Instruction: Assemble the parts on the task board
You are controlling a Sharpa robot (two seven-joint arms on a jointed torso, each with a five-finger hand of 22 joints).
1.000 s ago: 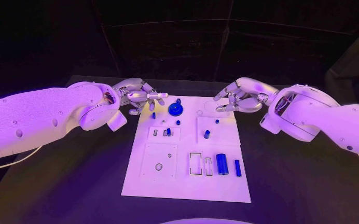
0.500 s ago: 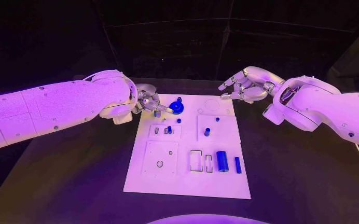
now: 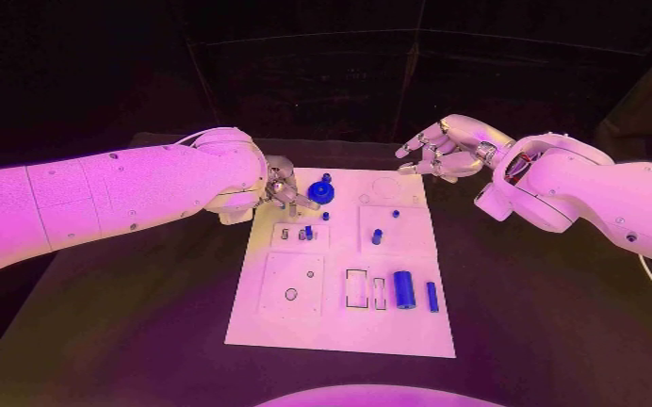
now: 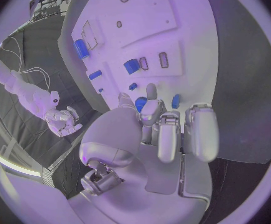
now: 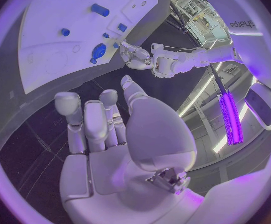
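The left hand (image 3: 282,187) is over the far left corner of the white task board (image 3: 279,327), fingers curled down beside the round blue part (image 3: 320,192) standing at the board's far edge; whether the fingertips touch or hold that part cannot be determined from any view. The right hand (image 3: 437,154) hangs just past the board's far right corner, fingers loosely bent and apart with nothing between them. The remaining blue parts lie on the board, including a large cylinder (image 3: 403,289) and a thin pin (image 3: 432,296) near its right edge.
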